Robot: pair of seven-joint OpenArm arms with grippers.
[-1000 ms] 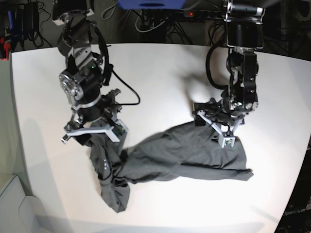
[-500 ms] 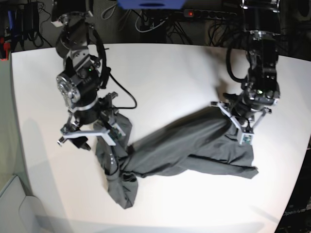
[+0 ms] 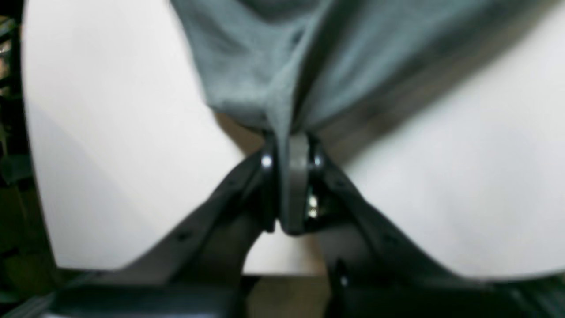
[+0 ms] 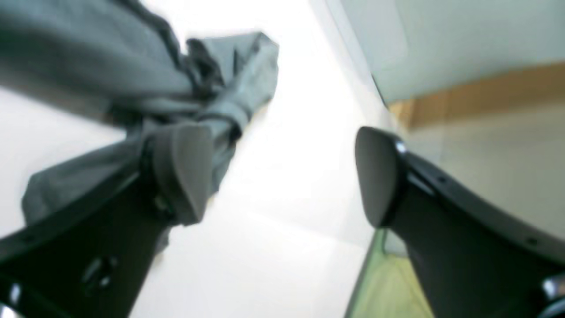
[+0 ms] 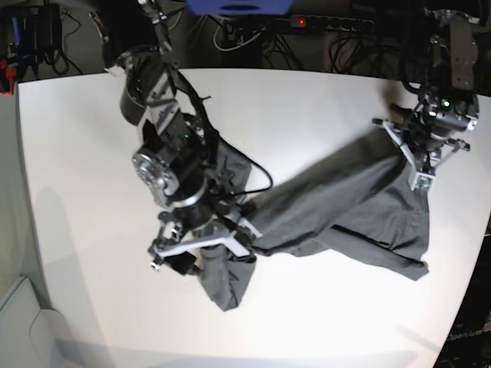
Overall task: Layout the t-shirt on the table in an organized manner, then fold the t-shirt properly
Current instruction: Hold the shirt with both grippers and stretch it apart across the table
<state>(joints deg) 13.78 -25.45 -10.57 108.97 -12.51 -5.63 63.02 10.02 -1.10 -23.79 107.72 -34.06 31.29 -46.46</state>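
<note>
The dark grey t-shirt lies crumpled in a long band across the white table, from a bunch at the front centre to the right side. My left gripper is shut on the shirt's far right end; the left wrist view shows a fold of the t-shirt pinched between the closed tips of the left gripper. My right gripper stands open over the bunched end. In the right wrist view the t-shirt hangs behind one finger, with nothing between the tips of the right gripper.
Beyond the table's far edge run cables and a power strip, with a blue object at top centre. The table's rounded left edge borders a pale floor. The right edge lies close to the left arm.
The left gripper has closed on the shirt and pulled its end toward the back right. The right arm has swung toward the table's middle with its jaws open. The shirt has shifted right.
</note>
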